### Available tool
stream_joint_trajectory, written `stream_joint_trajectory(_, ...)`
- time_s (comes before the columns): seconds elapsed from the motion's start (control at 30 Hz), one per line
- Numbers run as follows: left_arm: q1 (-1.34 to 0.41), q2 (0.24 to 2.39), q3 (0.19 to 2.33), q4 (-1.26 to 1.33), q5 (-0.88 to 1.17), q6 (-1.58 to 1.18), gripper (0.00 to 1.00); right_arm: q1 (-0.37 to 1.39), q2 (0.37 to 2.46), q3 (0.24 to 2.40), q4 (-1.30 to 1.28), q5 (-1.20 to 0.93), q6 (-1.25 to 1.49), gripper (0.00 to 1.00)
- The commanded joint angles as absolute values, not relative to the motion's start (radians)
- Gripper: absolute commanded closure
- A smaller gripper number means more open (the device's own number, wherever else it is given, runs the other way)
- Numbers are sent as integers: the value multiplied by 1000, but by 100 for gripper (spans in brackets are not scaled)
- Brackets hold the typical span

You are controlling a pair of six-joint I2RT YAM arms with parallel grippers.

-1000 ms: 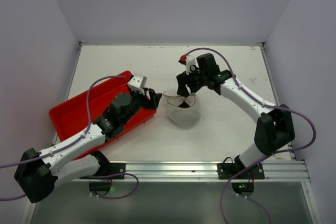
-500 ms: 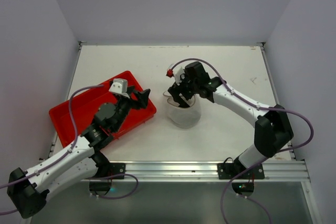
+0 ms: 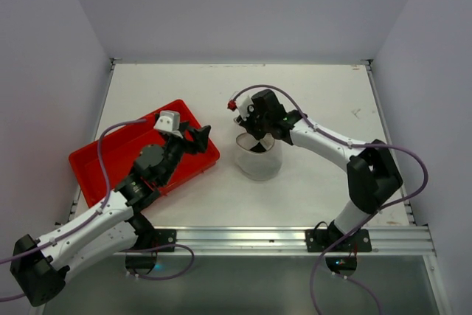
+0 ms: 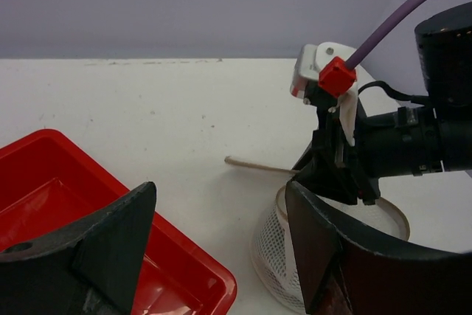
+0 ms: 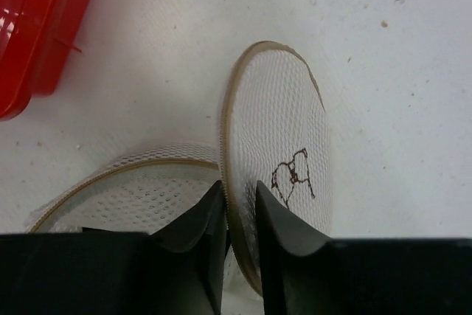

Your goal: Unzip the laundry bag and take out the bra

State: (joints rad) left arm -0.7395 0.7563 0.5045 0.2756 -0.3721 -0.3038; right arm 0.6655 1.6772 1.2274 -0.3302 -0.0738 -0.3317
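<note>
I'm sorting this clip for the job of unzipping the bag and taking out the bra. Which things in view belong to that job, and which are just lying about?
Belong to the job:
- laundry bag, its lid flap pinched by the right gripper
- bra, seemingly the dark patch inside the bag

Lying about:
- red tray
- left gripper, open by the tray's edge, holding nothing

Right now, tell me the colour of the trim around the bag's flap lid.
Tan trim on the white mesh flap lid; clearest in the right wrist view.

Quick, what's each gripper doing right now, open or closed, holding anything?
Left gripper: open, empty.
Right gripper: closed on the bag lid.
</note>
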Motion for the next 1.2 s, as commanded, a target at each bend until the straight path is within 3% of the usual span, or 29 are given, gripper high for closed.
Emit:
stream_joint_trajectory(0.0,-733,761,494,324,-384,-310,26,667,1582,1190,-187,-22,-298,78)
stream_joint_trajectory(0.2,-733,843,523,353,-176,-351,27,667,1418,1091,-20,18,-241,100)
stream_joint_trajectory(0.4,-733,1015,620,316,-6,-436,23,667,1279,968,136,44,-184,100)
stream_joint_trajectory(0.67,-730,1159,768,167,-110,-408,19,667,1189,827,313,52,-181,100)
stream_joint_trajectory(1.17,-706,1331,854,74,-37,-384,24,666,1105,833,390,54,-187,100)
